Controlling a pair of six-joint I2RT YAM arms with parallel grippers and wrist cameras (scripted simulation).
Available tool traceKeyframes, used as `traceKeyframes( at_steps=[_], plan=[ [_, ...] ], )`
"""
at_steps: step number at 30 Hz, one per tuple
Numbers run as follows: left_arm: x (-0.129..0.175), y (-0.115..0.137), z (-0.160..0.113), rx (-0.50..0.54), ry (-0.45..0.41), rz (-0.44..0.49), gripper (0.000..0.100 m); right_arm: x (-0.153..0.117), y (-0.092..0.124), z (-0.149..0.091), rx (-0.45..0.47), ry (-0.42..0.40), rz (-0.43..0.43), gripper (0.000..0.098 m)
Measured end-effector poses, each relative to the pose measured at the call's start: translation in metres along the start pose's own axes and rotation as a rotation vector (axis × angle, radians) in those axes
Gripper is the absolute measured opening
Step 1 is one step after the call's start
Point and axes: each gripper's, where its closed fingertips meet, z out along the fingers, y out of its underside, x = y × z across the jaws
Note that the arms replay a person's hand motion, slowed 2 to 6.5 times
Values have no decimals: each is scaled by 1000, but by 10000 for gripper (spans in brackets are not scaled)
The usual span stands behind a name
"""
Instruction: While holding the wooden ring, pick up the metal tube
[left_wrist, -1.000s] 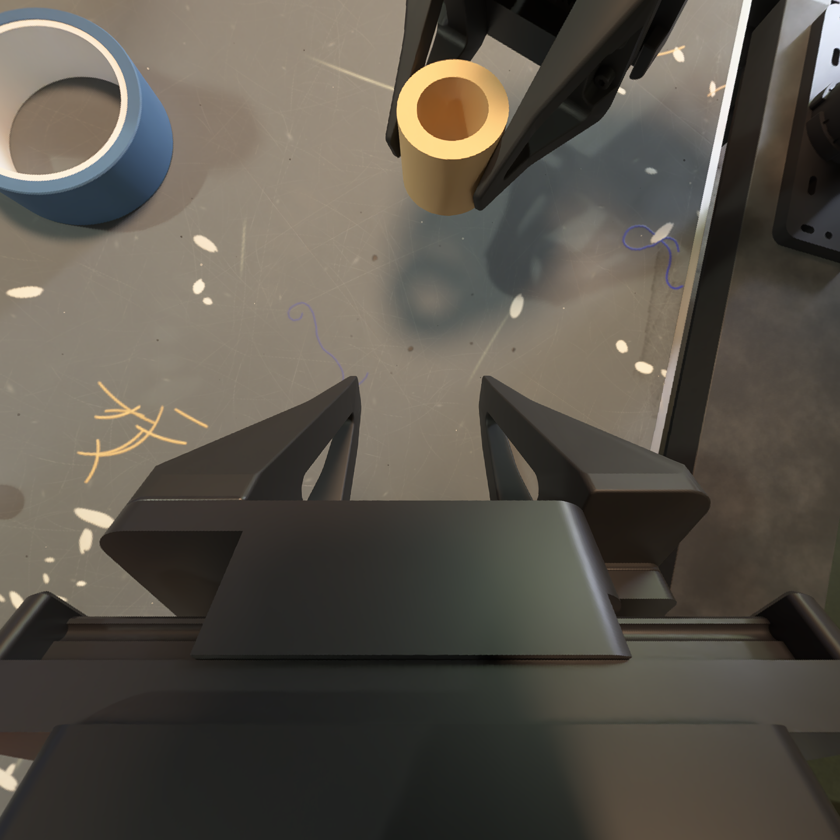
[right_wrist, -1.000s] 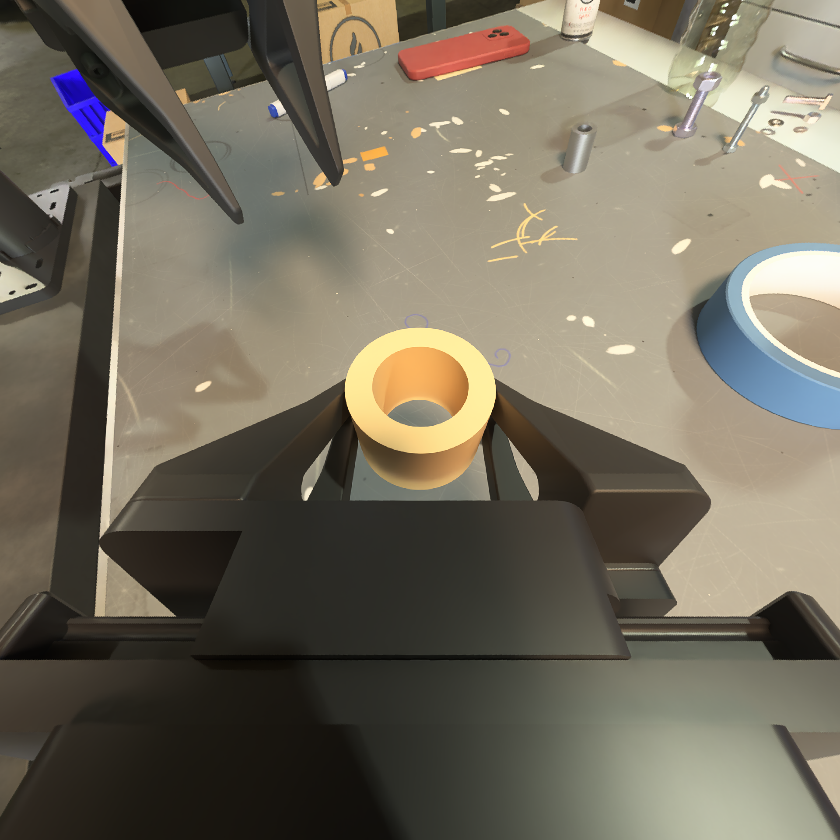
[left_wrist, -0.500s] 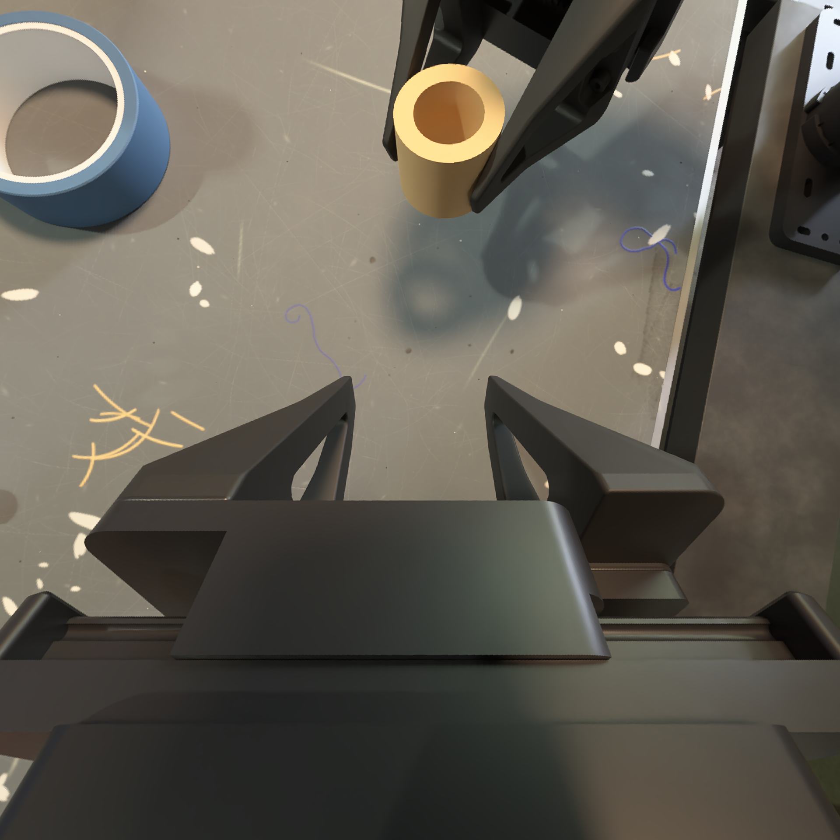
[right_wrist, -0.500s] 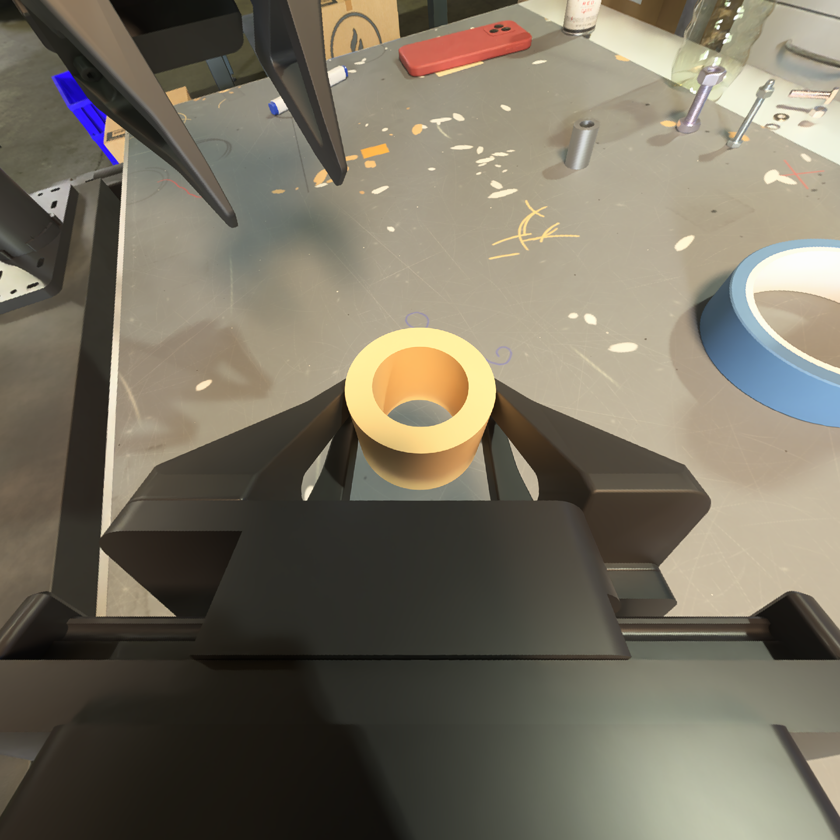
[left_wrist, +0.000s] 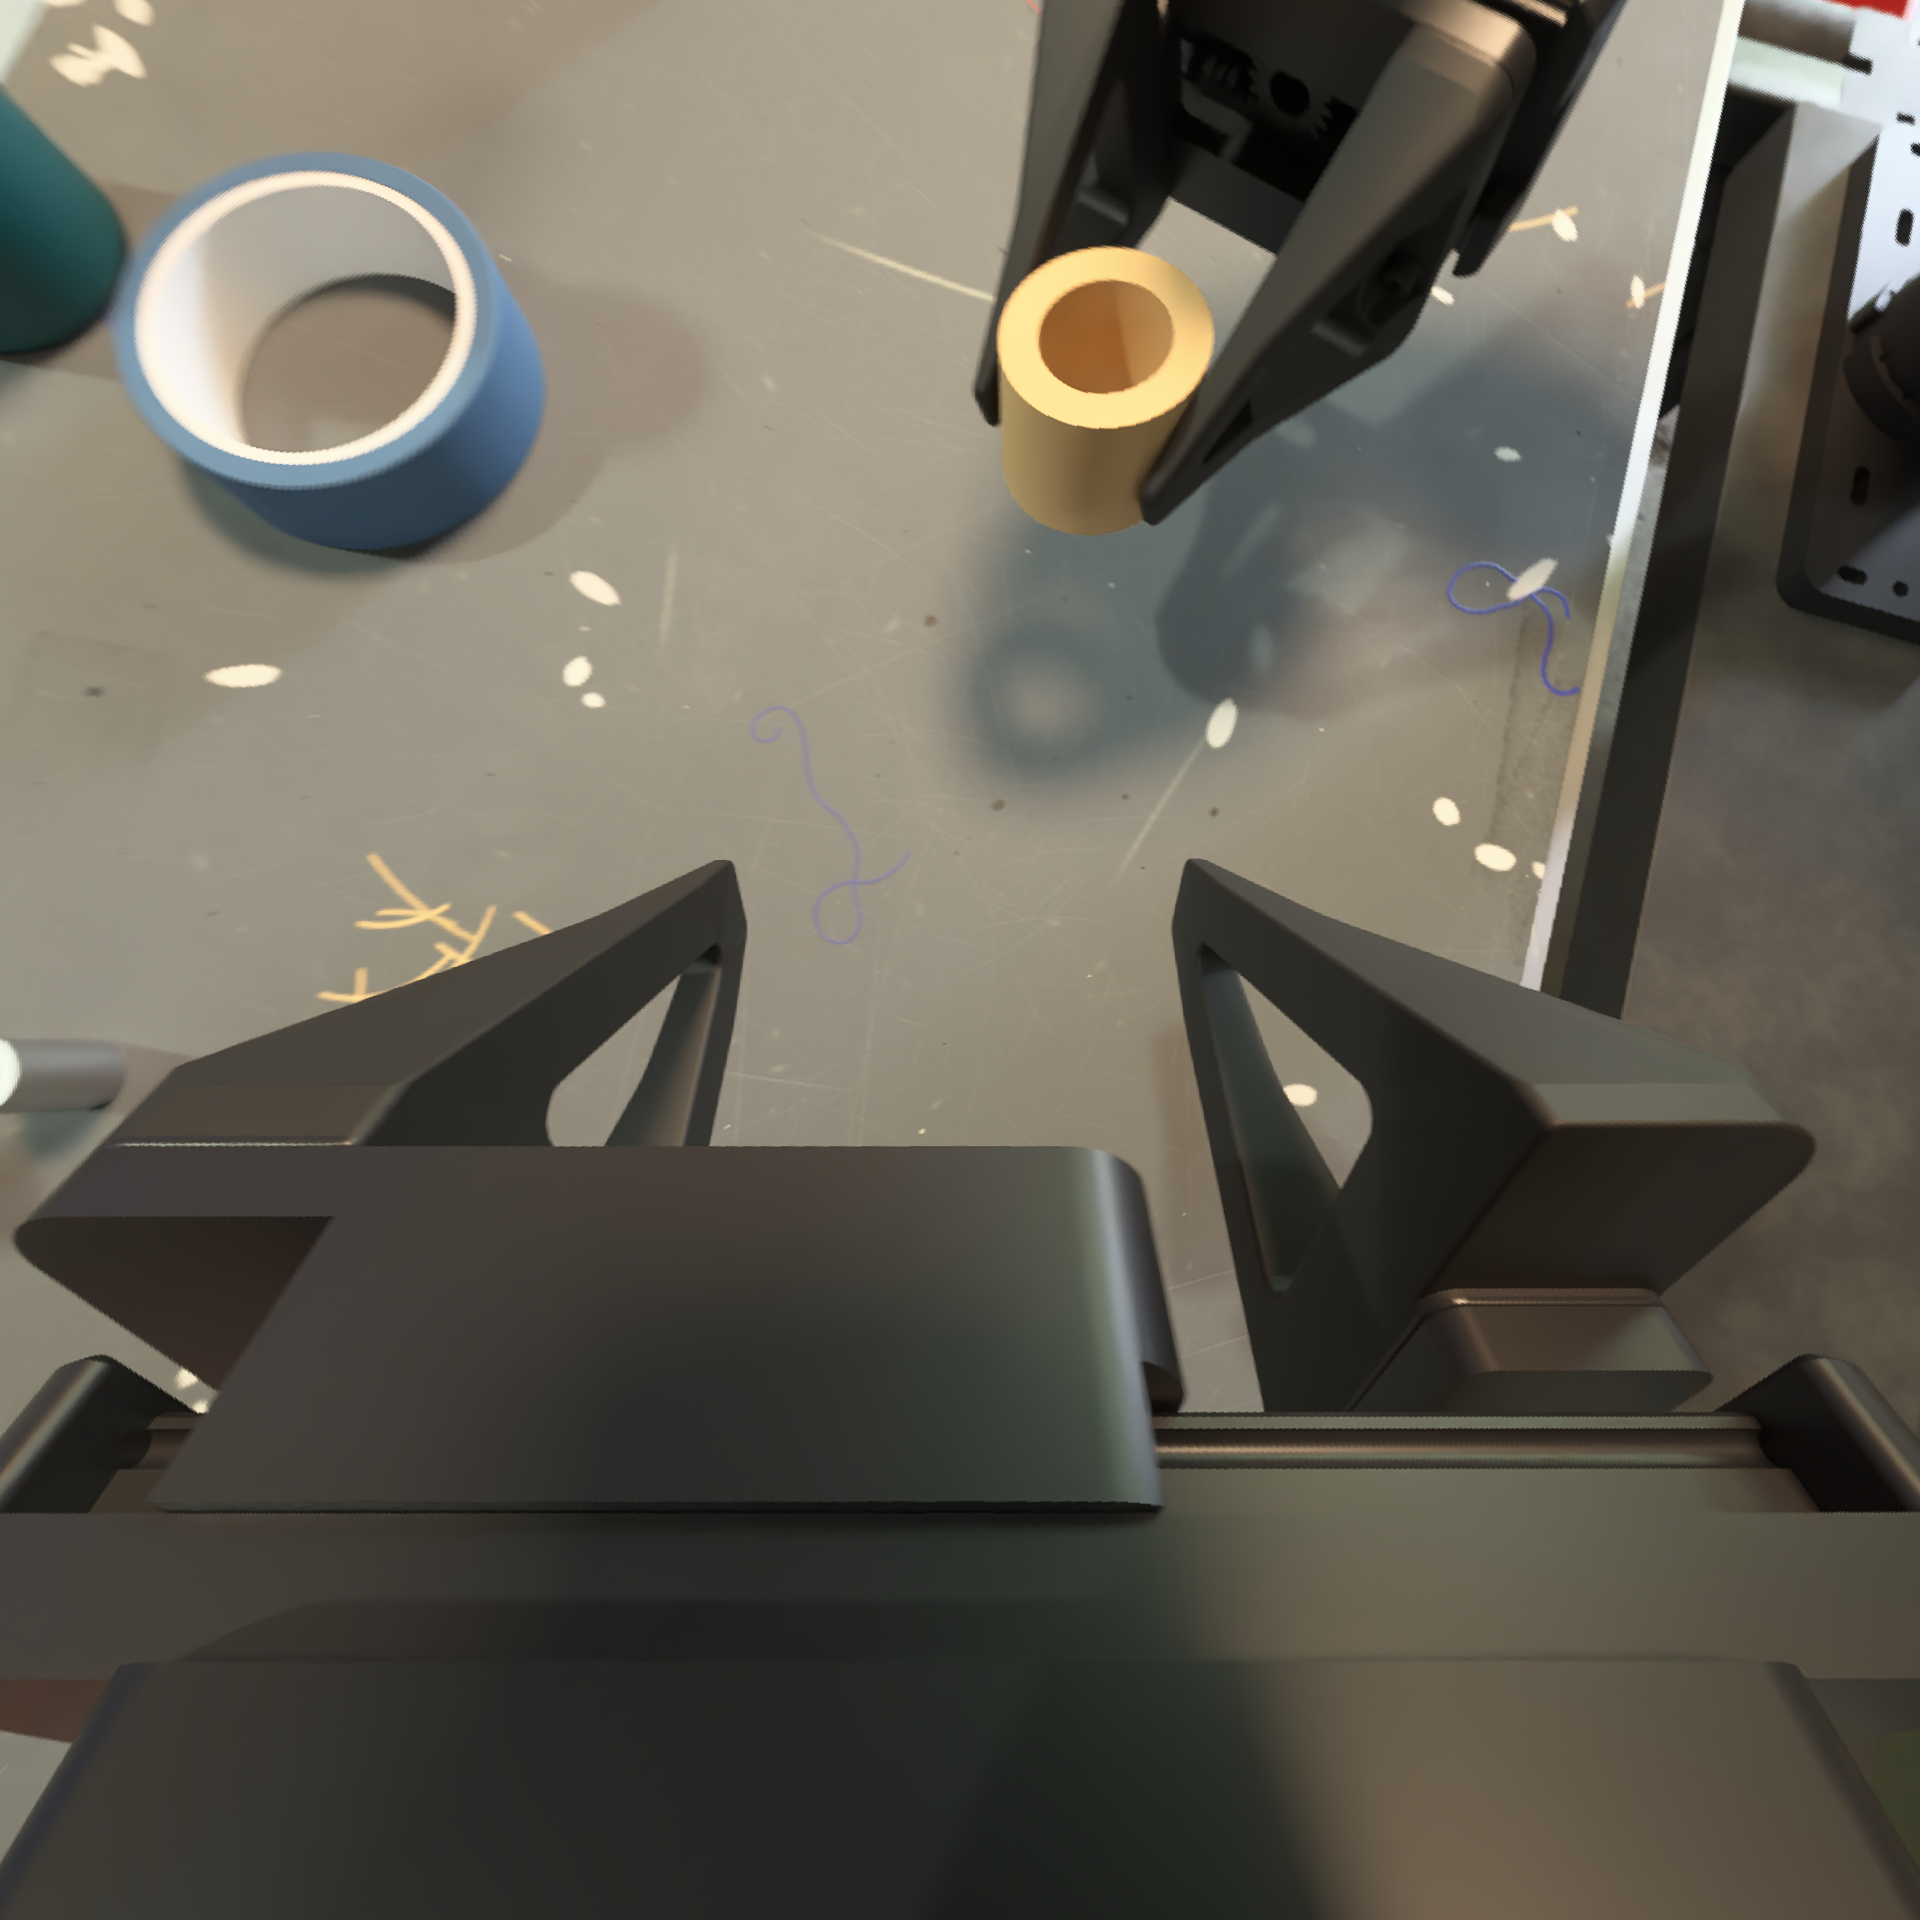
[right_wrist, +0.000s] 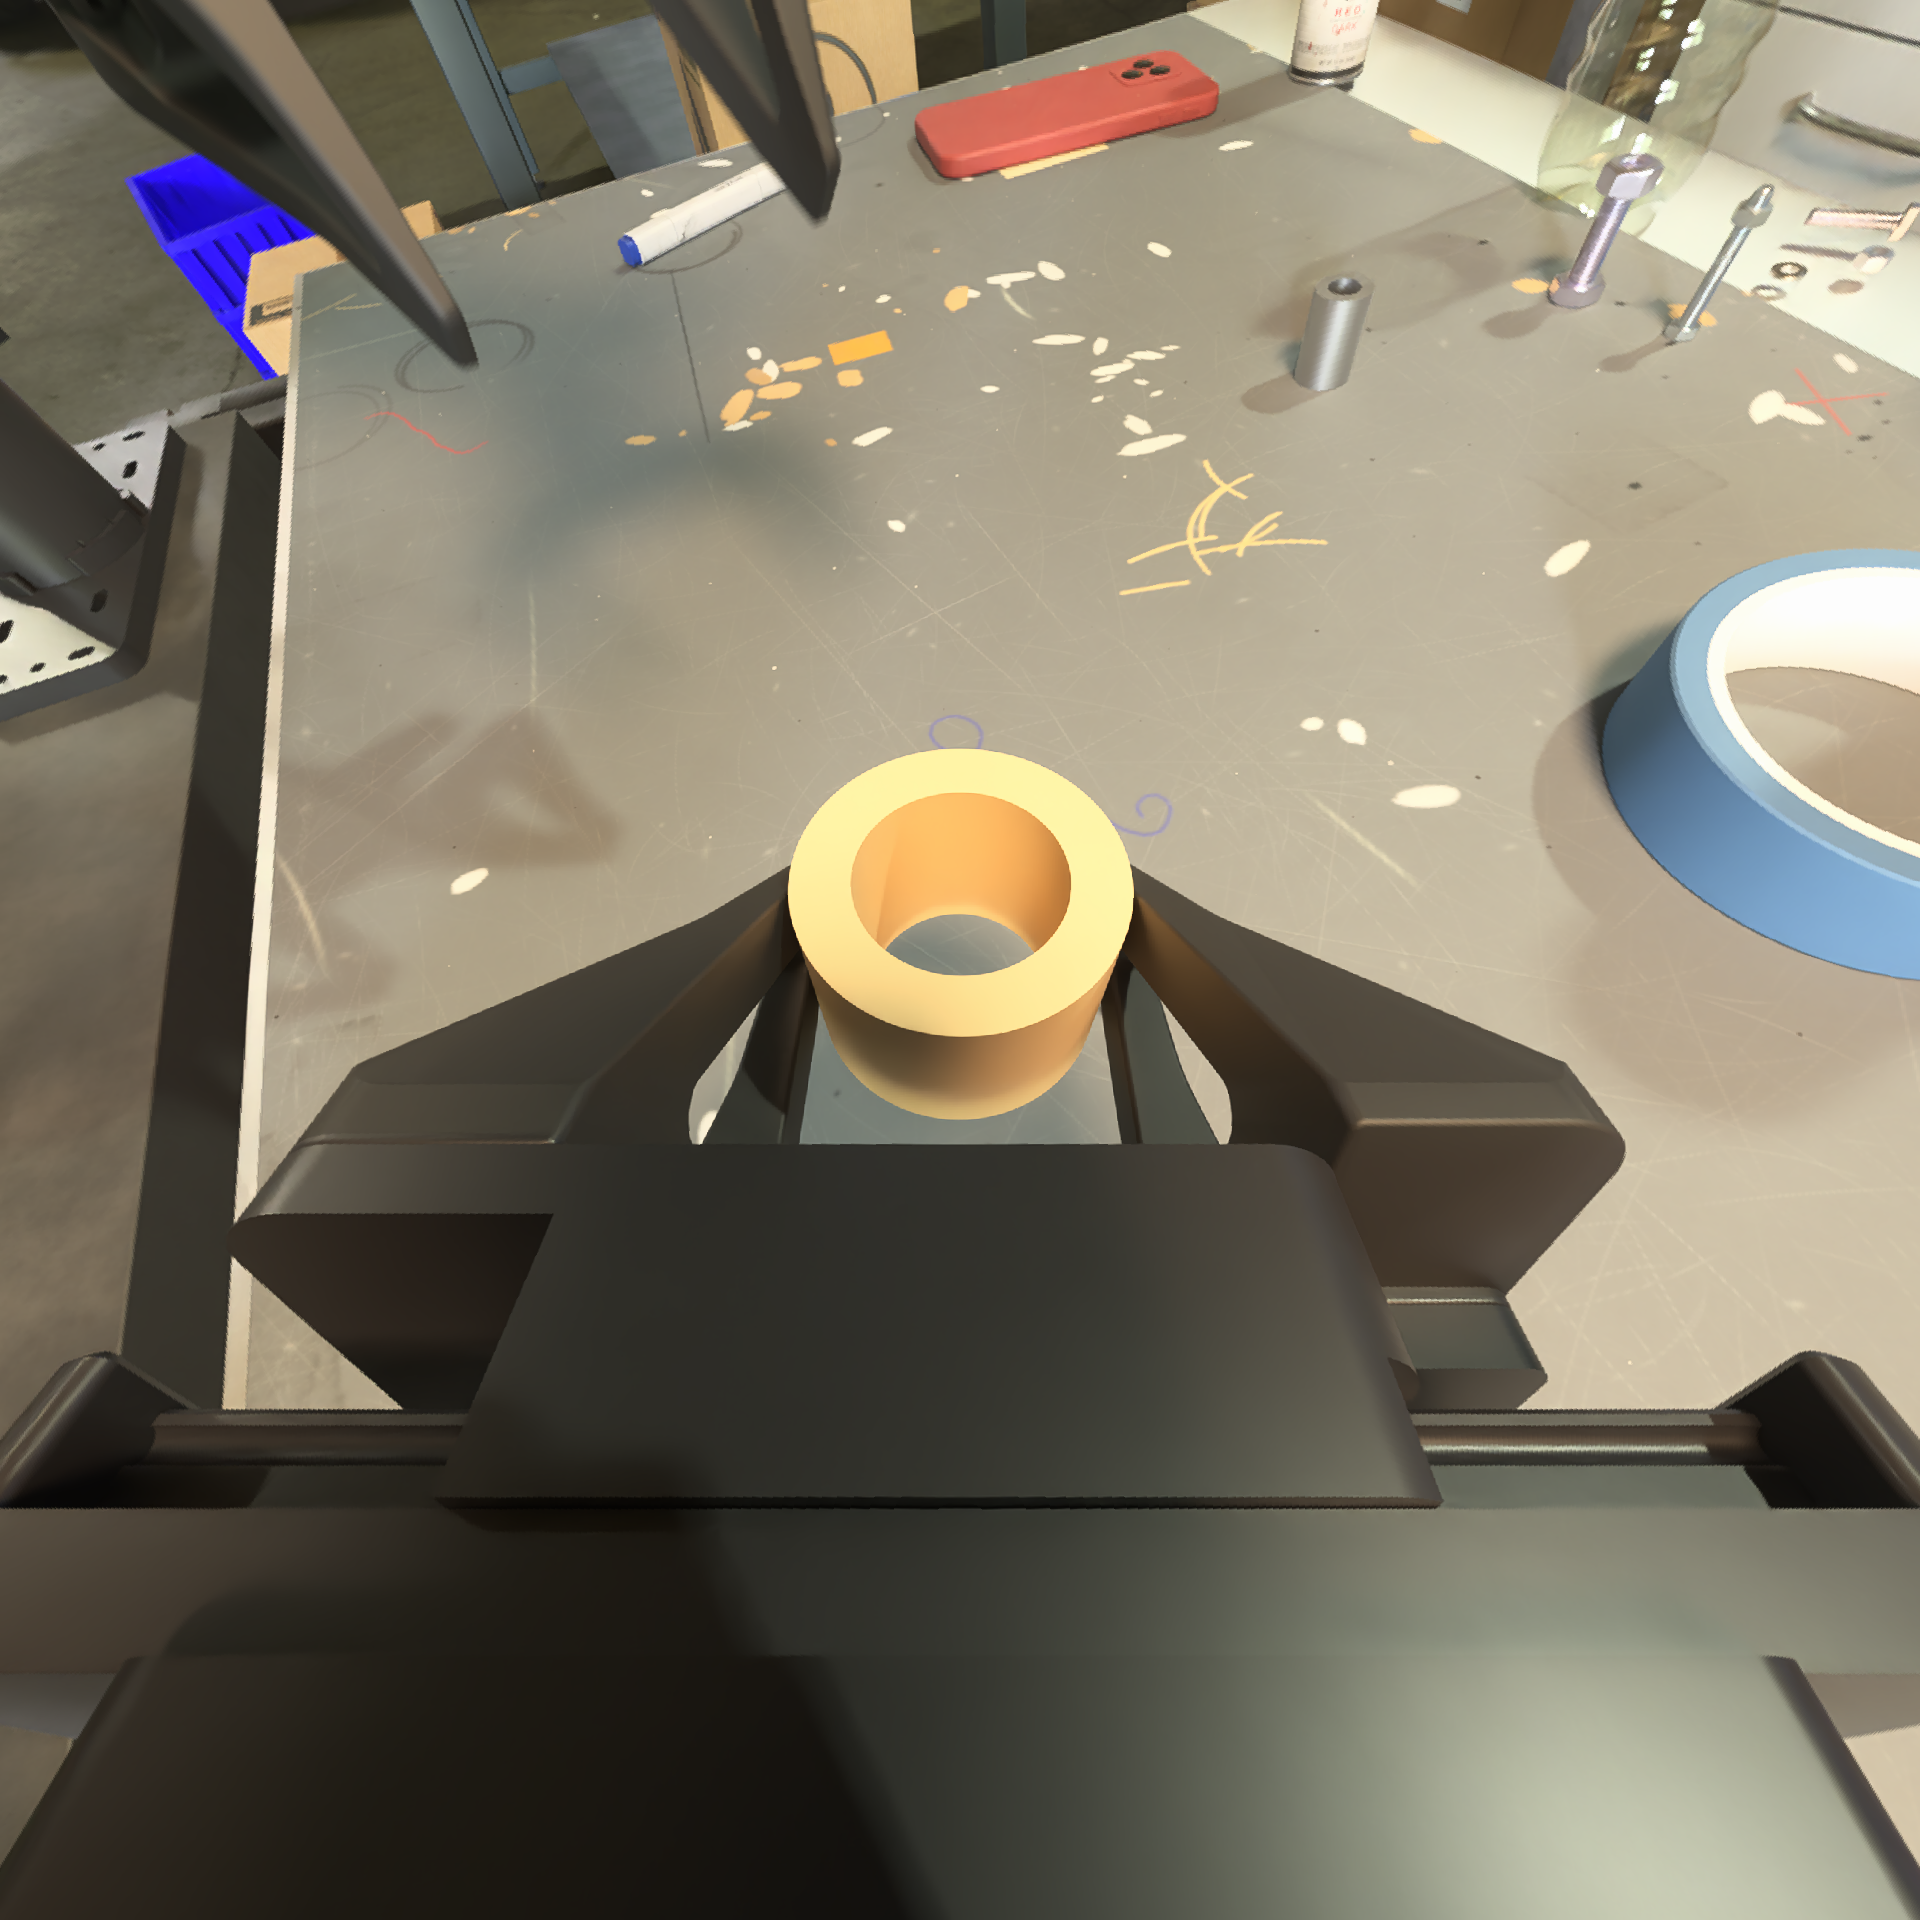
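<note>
The tan wooden ring (right_wrist: 961, 1029) is held off the table between the fingers of my right gripper (right_wrist: 961, 894), which is shut on it. It also shows in the left wrist view (left_wrist: 1091, 457), ahead of my left gripper (left_wrist: 958, 883). The left gripper is open wide and empty above the grey table (left_wrist: 727, 623). The small grey metal tube (right_wrist: 1330, 332) stands upright towards the back of the table, apart from both grippers. A blurred grey metal end (left_wrist: 57, 1075) at the left edge of the left wrist view looks like the same tube. The left gripper's fingers (right_wrist: 384, 249) hang at the top left of the right wrist view.
A blue tape roll (right_wrist: 1766, 831) lies at the right and also shows in the left wrist view (left_wrist: 343, 468), next to a teal object (left_wrist: 42, 249). At the back are a red phone (right_wrist: 1065, 109), a marker (right_wrist: 696, 213), bolts (right_wrist: 1605, 239) and a clear bottle (right_wrist: 1642, 83). The table's edge (left_wrist: 1621, 644) runs along the left.
My left gripper has opened wider and moved up and away from the right gripper. The right gripper has held still with the ring.
</note>
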Motion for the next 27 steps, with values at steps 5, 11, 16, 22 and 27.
traceKeyframes(
  at_steps=[5, 11, 16, 22, 27],
  plan=[
    [-26, -8, -32, 79, -87, -17, 787, 1, -1, -1, 5, 3, -4, 446],
    [-73, -10, -66, 171, -209, -49, 866, 1, -1, -1, 7, 0, -4, 446],
    [-111, 0, -74, 196, -226, -72, 888, 0, -2, -1, 8, -3, -5, 446],
    [-150, 14, -63, 189, -191, -47, 841, -1, -3, -1, 13, -9, -12, 446],
    [-177, 26, -49, 176, -154, -6, 821, -2, -3, -1, 16, -15, -14, 446]
  ],
)
